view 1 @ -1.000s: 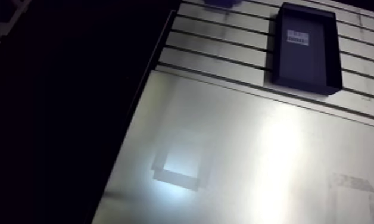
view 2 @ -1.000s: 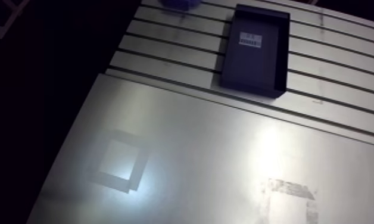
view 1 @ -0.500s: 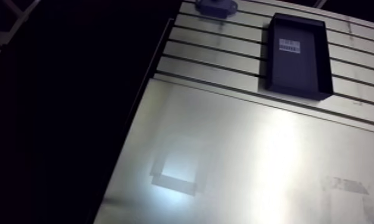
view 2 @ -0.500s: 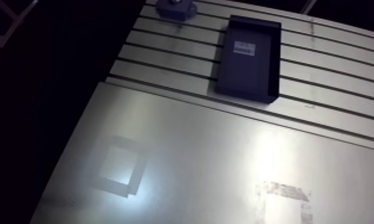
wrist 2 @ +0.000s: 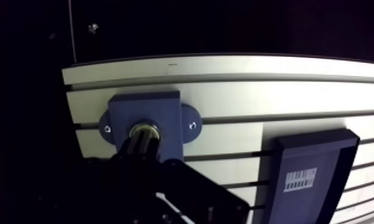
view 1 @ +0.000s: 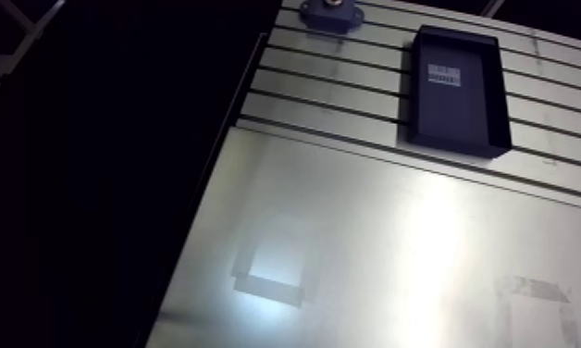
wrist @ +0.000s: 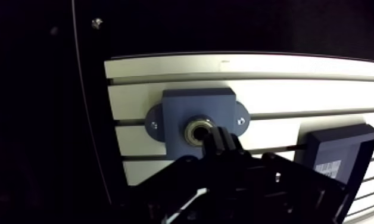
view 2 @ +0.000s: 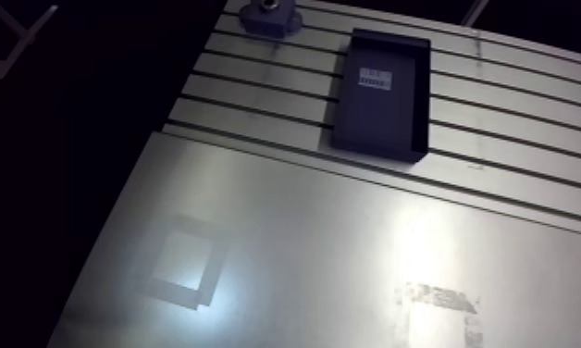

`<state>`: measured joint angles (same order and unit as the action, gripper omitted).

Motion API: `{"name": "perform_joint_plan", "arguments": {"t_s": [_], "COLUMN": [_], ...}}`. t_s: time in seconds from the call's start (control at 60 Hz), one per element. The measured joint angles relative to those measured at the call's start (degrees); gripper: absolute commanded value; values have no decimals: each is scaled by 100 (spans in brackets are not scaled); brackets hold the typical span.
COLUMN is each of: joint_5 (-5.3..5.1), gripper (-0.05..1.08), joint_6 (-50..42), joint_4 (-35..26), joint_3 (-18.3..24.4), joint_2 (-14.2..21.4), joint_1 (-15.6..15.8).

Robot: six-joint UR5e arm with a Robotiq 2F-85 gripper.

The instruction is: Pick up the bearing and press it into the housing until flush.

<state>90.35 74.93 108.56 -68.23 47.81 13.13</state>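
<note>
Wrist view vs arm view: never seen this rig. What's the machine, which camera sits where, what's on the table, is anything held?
It is one robot arm with a grasping hand. The arm view comes from a camera on the arm's upper link, looking down at the slotted aluminium table; the hand is out of that frame. The wrist view looks past the hand from close by. On the table are a blue block-shaped housing with a metal ring bearing sitting in its bore, a black rectangular tray with a white label, and a smooth metal sheet. The hand's dark tip is a little above the bearing; whether it grips anything is too dark to tell.
</note>
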Motion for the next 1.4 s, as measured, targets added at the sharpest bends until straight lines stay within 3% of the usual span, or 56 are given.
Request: {"name": "perform_joint_plan", "arguments": {"t_s": [0.583,1.4], "joint_5": [143,174], "gripper": [108,108], "joint_6": [30,44], "joint_4": [-327,-337], "joint_3": [183,219], "joint_2": [-191,-344], "joint_1": [35,204]}}
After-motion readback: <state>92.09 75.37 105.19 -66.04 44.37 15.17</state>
